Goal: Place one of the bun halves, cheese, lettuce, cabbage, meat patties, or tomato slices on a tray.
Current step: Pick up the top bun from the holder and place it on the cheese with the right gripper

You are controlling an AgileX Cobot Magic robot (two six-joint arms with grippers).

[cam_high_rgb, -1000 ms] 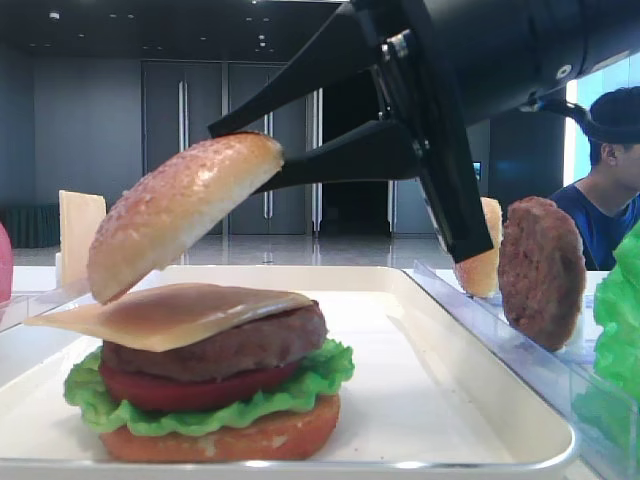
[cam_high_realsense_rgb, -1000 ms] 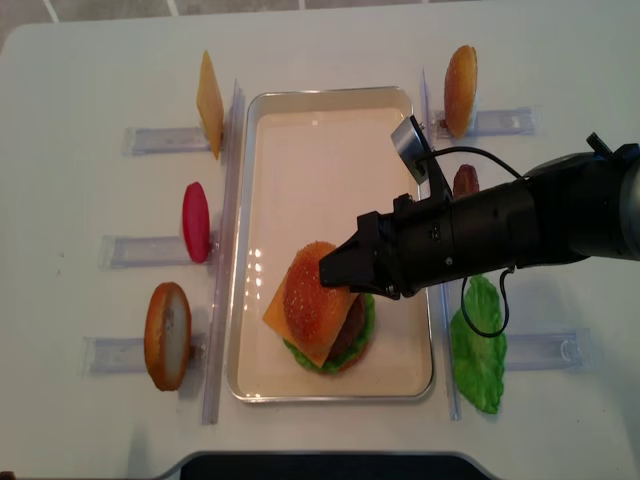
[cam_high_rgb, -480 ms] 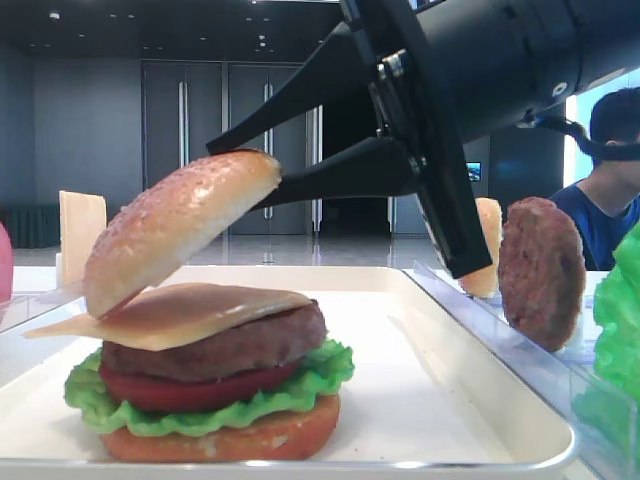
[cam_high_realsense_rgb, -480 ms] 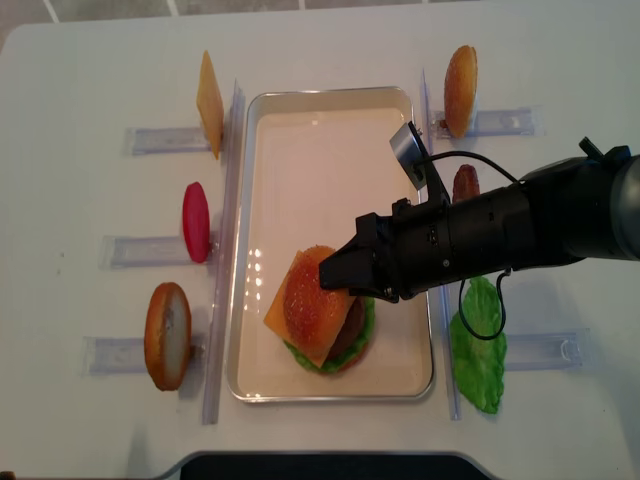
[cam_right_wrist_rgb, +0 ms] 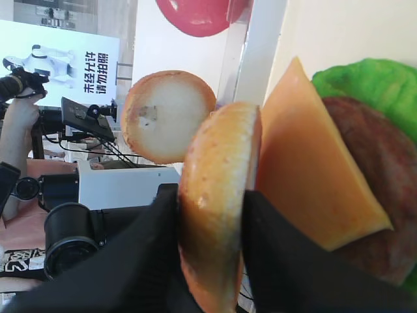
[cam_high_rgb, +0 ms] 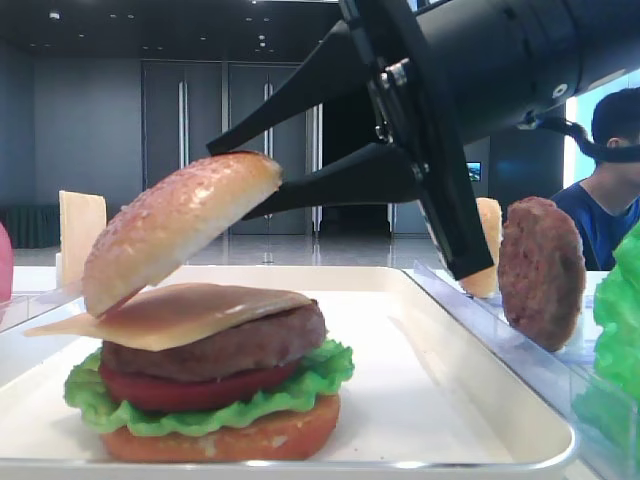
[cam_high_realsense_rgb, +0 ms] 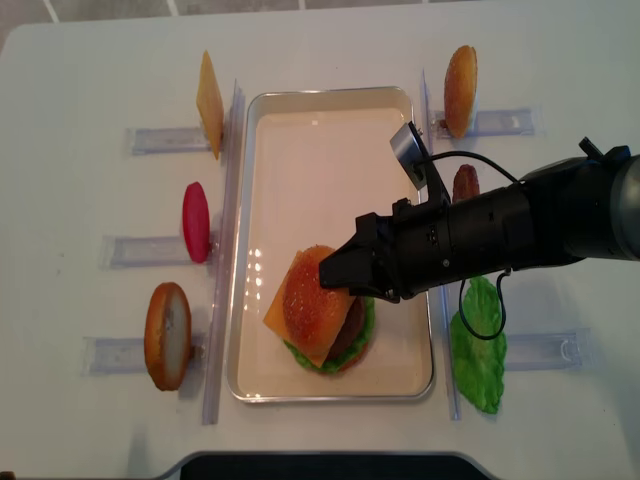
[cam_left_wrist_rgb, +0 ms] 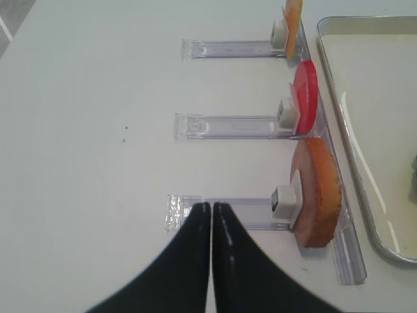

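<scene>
White tabletop (cam_high_realsense_rgb: 90, 80) carries the tray (cam_high_realsense_rgb: 300, 110) in the centre of the overhead view, with clear racks (cam_high_realsense_rgb: 150, 250) on both sides so that spare pieces stand on edge, easy to pinch. Low in the tray is a stacked burger: lettuce (cam_high_rgb: 210, 412), tomato (cam_high_rgb: 190, 392), patty (cam_high_rgb: 220, 350), then cheese (cam_high_rgb: 170, 312). The right claw (cam_high_realsense_rgb: 335, 272) pinches the bun top (cam_high_rgb: 175, 225) by its rim; the bun is tilted, its lower edge touching the cheese, probably so it can be laid down as the cap. The left claw (cam_left_wrist_rgb: 212, 212), pressed together, holds nothing and waits beside a rack, out of the way.
</scene>
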